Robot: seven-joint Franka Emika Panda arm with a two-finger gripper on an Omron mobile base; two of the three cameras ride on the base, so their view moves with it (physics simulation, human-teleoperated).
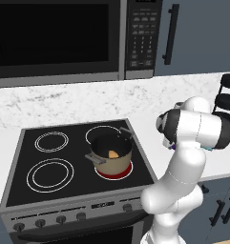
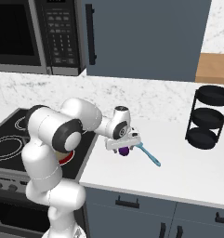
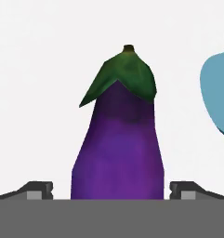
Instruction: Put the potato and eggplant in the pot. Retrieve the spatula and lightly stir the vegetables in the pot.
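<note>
The dark-purple eggplant (image 3: 118, 139) lies on the white counter with its green cap pointing away from the hand. My gripper (image 3: 112, 190) is open, one fingertip (image 3: 40, 189) on each side of the eggplant's base with a small gap at each. From the right base view, the gripper (image 2: 123, 148) hangs low over the eggplant (image 2: 125, 151), right of the stove. The light-blue spatula (image 2: 148, 155) lies just beside it, and its flat end (image 3: 218, 97) shows in the hand view. The tan pot (image 1: 110, 157) sits on the front right burner with the potato (image 1: 113, 154) inside.
The black stove (image 1: 35, 190) has the pot on a red glowing burner (image 1: 117, 173). A black tiered rack (image 2: 207, 116) stands at the back right of the counter (image 2: 187, 176). A microwave (image 1: 142, 38) and cabinets hang above.
</note>
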